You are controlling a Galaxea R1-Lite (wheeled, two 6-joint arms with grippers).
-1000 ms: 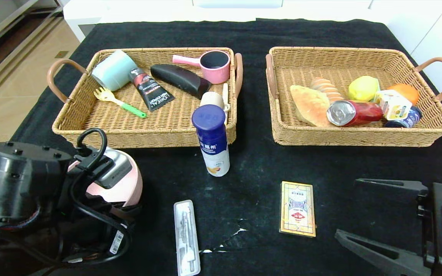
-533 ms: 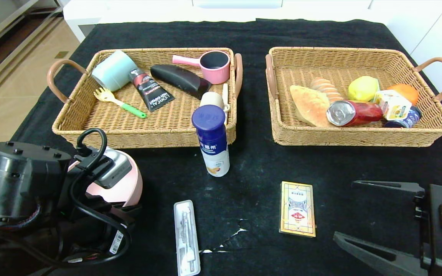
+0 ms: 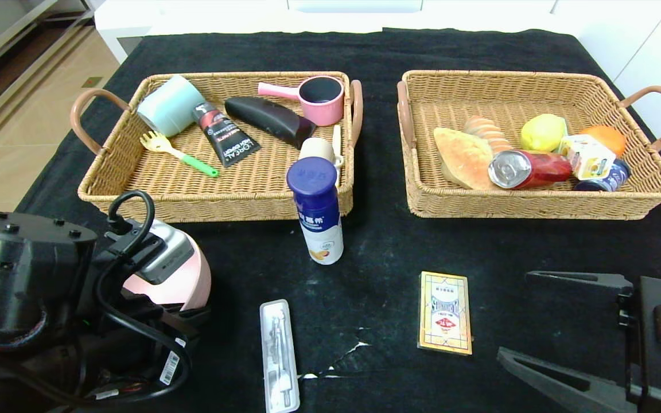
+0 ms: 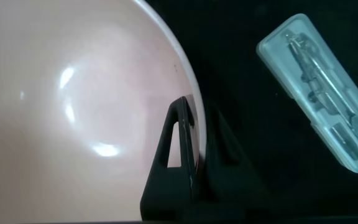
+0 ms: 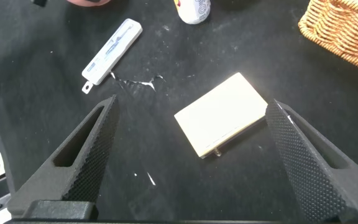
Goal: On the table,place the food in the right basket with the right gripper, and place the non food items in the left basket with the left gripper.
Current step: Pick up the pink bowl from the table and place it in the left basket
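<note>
Jaws on the left gripper [image 4: 191, 146] pinch the rim of the pink bowl [image 3: 178, 275], 1 finger inside and 1 outside; jaws on the right gripper [image 3: 554, 327] stand wide with nothing between them, hovering low at the near right of the table

Over the last second: the left arm with the bowl shifts slightly down and toward the near left in the head view, so it looks like the start of a lift or reposition, bowl gripped and still short of the left basket [image 3: 112, 172]. Right gripper drifts a bit nearer to the robot, no contact with anything. Nothing else moves

Largest to smallest:
- left basket, already holding a blue cup [image 3: 168, 105], black tube [image 3: 225, 135], dark case [image 3: 270, 119], pink pot [image 3: 320, 97], yellow-green fork [image 3: 177, 151]
- right basket [image 3: 537, 203], holding bread [image 3: 463, 156], red can [image 3: 528, 168], yellow fruit [image 3: 544, 132], juice carton [image 3: 587, 156], orange [image 3: 609, 136]
- pink bowl, near left of the table, in front of the left basket
- yogurt bottle [image 3: 317, 209], upright, just in front of the left basket's right corner, food, still on the cloth
- card box [image 3: 445, 311], flat, near centre-right, just beside the right gripper, non food
- clear compass case [image 3: 279, 354], flat, near centre, beside the bowl, non food

Judgement: 4 items left to sort; bowl is the step in hand, next it needs carrying over the basket wall and releasing
</note>
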